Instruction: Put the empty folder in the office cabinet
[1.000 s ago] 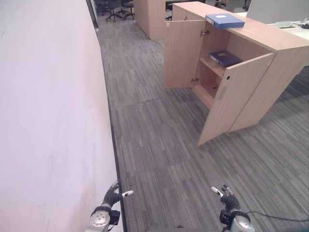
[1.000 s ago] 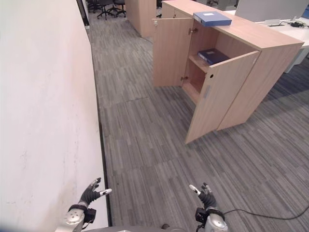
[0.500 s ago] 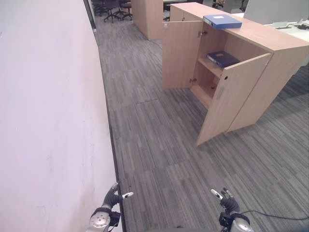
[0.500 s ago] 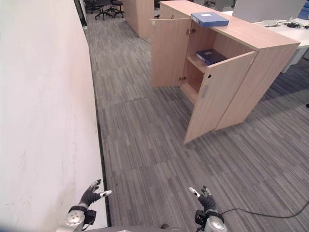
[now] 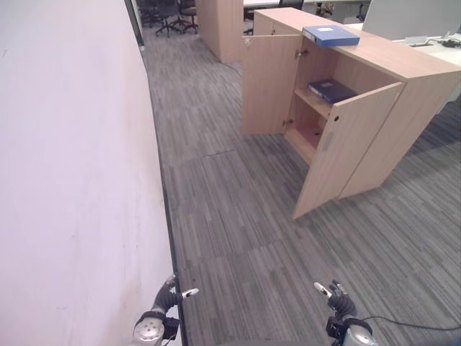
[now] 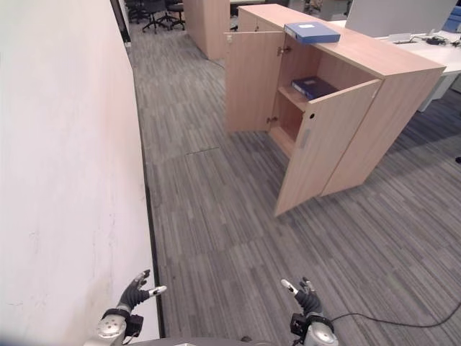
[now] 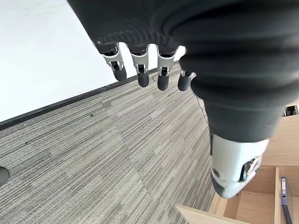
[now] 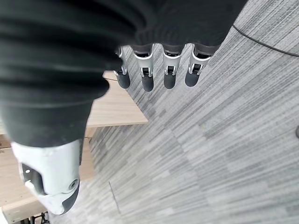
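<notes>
The left hand [image 5: 167, 297] hangs low at the near edge of the left eye view, just beside the foot of a white wall [image 5: 72, 166]. Its fingers [image 7: 141, 70] are loosely spread and hold nothing, with grey carpet [image 5: 238, 209] showing past their dark tips in the left wrist view. The right hand [image 5: 337, 301] hangs at the same height, well apart from the left one, over the carpet. Its fingers [image 8: 169, 70] are also relaxed and empty, with the thumb off to one side.

Between the hands and the furniture lies a long stretch of bare striped carpet. A dark skirting strip [image 5: 164, 194] runs along the bottom of the wall into the distance.

Farther off, toward the right, stands a light wooden cabinet [image 5: 425, 94] with both doors swung open. The nearer door [image 5: 346, 148] juts out toward the robot, and the farther door [image 5: 270, 83] stands open on the other side. Inside, a dark blue folder [image 5: 331, 90] lies flat on the middle shelf [image 5: 311, 101]. A second, lighter blue folder [image 5: 330, 34] lies flat on the cabinet's top, above the open compartment. Neither folder is touched by a hand.

Beyond the cabinet stands another wooden unit [image 5: 220, 25], and office chairs [image 5: 167, 9] sit at the far end of the aisle.
</notes>
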Controlling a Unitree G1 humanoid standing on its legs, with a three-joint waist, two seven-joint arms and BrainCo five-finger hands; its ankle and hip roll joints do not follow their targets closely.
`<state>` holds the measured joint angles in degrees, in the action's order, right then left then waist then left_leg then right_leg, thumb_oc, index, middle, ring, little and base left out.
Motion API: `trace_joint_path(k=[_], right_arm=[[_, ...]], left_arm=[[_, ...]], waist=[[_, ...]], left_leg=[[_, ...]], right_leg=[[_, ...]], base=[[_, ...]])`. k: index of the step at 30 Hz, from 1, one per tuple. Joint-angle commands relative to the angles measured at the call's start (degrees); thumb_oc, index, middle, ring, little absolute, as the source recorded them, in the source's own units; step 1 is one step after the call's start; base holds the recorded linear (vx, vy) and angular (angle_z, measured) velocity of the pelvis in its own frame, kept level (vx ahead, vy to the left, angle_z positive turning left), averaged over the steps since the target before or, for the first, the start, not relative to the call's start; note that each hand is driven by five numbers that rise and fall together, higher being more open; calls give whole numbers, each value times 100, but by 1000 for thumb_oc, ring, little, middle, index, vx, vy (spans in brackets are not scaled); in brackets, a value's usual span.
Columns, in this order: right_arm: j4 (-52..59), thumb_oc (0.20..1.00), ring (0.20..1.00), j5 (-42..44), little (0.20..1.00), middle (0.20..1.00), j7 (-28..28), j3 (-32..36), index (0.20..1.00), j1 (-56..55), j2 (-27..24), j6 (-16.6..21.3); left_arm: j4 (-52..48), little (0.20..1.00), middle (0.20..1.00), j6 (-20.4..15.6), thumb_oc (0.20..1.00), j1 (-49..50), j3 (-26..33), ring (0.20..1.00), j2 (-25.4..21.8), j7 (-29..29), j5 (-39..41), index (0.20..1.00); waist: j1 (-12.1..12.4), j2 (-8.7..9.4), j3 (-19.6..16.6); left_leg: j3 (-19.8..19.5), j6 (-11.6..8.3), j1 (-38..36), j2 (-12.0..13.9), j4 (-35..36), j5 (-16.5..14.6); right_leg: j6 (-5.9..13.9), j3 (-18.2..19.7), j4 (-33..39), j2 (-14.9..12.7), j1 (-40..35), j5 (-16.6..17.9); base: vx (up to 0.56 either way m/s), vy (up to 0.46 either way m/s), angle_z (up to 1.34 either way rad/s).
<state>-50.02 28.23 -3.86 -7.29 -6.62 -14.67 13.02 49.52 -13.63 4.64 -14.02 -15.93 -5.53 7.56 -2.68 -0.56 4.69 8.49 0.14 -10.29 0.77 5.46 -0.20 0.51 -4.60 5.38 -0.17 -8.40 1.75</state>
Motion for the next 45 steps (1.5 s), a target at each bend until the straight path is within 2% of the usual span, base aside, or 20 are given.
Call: trace_joint_path(k=[1,6,11,21,24,27,29,30,31,32,34,35,36,39,42,44,45], right_arm=[[-94,1000,1000,153,1000,1000,7,-69,1000,307,-16,110],[-161,1000,1000,225,1000,1000,6,-19,1000,281,2,114],[-297,1000,1000,234,1000,1000,28,-9,1000,259,-21,76],[-354,1000,1000,287,1000,1000,66,-4,1000,283,-87,62],[-326,1000,1000,288,1000,1000,65,-43,1000,342,-158,63],[-298,1000,1000,230,1000,1000,77,-34,1000,347,-232,75],[-349,1000,1000,224,1000,1000,49,15,1000,346,-267,69],[-349,1000,1000,224,1000,1000,49,15,1000,346,-267,69],[-362,1000,1000,239,1000,1000,31,68,1000,342,-324,36],[-358,1000,1000,235,1000,1000,22,80,1000,346,-347,20],[-376,1000,1000,240,1000,1000,7,87,1000,363,-362,8],[-377,1000,1000,240,1000,1000,8,88,1000,362,-361,8],[-350,1000,1000,274,1000,1000,-17,89,1000,388,-369,7],[-437,1000,1000,241,1000,1000,-65,27,1000,442,-326,-39],[-490,1000,1000,108,1000,1000,-85,23,1000,438,-324,-111],[-501,1000,1000,32,1000,1000,-39,35,1000,388,-289,-129],[-490,1000,1000,-134,1000,1000,-13,-2,1000,363,-296,-150]], left_arm=[[235,1000,1000,-174,1000,-497,-136,1000,16,-37,-16,1000],[261,1000,1000,-179,1000,-561,-148,1000,-8,-44,-21,1000],[308,1000,1000,-174,1000,-602,-122,1000,-6,-46,66,1000],[447,1000,1000,-155,1000,-607,-91,1000,-18,-49,129,1000],[422,1000,1000,-166,1000,-673,-92,1000,-41,-68,223,1000],[408,1000,1000,-180,1000,-716,-96,1000,-49,-60,223,1000],[428,1000,1000,-189,1000,-731,-74,1000,-30,-68,260,1000],[428,1000,1000,-189,1000,-731,-74,1000,-30,-68,260,1000],[454,1000,1000,-170,1000,-735,-59,1000,-8,-47,346,1000],[480,1000,1000,-161,1000,-726,-59,1000,-8,-42,361,1000],[559,1000,1000,-136,1000,-705,-71,1000,-2,-39,334,1000],[560,1000,1000,-137,1000,-706,-73,1000,-3,-39,334,1000],[603,1000,1000,-114,1000,-680,-57,1000,5,-52,330,1000],[732,1000,1000,-91,1000,-611,52,1000,-10,-105,316,1000],[974,1000,1000,-53,1000,-444,219,1000,-3,-118,272,1000],[1226,1000,1000,-13,1000,-340,282,1000,-25,-114,134,1000],[1370,1000,1000,13,1000,-280,292,1000,-43,-115,-3,1000]], waist=[[-69,100,173],[-136,100,174],[-172,83,217],[-208,80,317],[-207,133,439],[-205,225,501],[-189,244,565],[-189,244,565],[-125,246,574],[-92,253,557],[-3,217,559],[-7,227,559],[112,150,603],[307,158,671],[472,106,605],[530,85,481],[562,110,387]], left_leg=[[-261,-331,-19,304,-46,-246],[-322,-334,29,310,-46,-230],[-380,-379,-18,363,-46,-212],[-424,-475,48,592,-244,-200],[-551,-524,333,702,-670,-223],[-541,-592,724,669,-1549,-231],[-517,-593,1003,717,-1972,6],[-517,-593,1003,717,-1972,6],[-473,-537,1334,721,-1880,120],[-480,-516,1458,683,-1765,83],[-607,-534,1756,632,-1529,298],[-608,-533,1753,620,-1531,294],[-730,-571,2149,625,-1187,569],[-694,-585,2599,577,-531,682],[-521,-605,2900,656,-351,866],[-633,-604,2806,637,-272,1007],[-726,-608,2800,584,-321,1215]], right_leg=[[650,160,-49,-442,-284,-497],[607,341,-80,-403,-226,-527],[542,361,-92,-333,-253,-577],[385,452,-508,-91,-18,-787],[306,482,-777,-7,165,-882],[226,506,-910,6,182,-933],[169,509,-951,-4,99,-972],[169,509,-951,-4,99,-972],[141,516,-982,-32,-23,-1078],[141,539,-998,-45,-68,-1138],[132,616,-1043,-8,-183,-1284],[132,611,-1052,-19,-185,-1301],[110,740,-1078,49,-340,-1461],[114,1047,-1109,18,-762,-1803],[155,1423,-987,-97,-1275,-2007],[186,1579,-946,-184,-1392,-2027],[237,1706,-973,-291,-1396,-2025]], base=[[0,0,0],[-1,-24,7],[20,-80,8],[18,-99,1],[-17,-142,3],[9,-113,8],[70,-56,10],[142,-15,-7],[183,-3,-9],[276,4,16],[190,15,16],[224,15,-5],[272,11,-7],[407,26,-14],[490,125,-82],[517,201,-123],[442,242,-76]])
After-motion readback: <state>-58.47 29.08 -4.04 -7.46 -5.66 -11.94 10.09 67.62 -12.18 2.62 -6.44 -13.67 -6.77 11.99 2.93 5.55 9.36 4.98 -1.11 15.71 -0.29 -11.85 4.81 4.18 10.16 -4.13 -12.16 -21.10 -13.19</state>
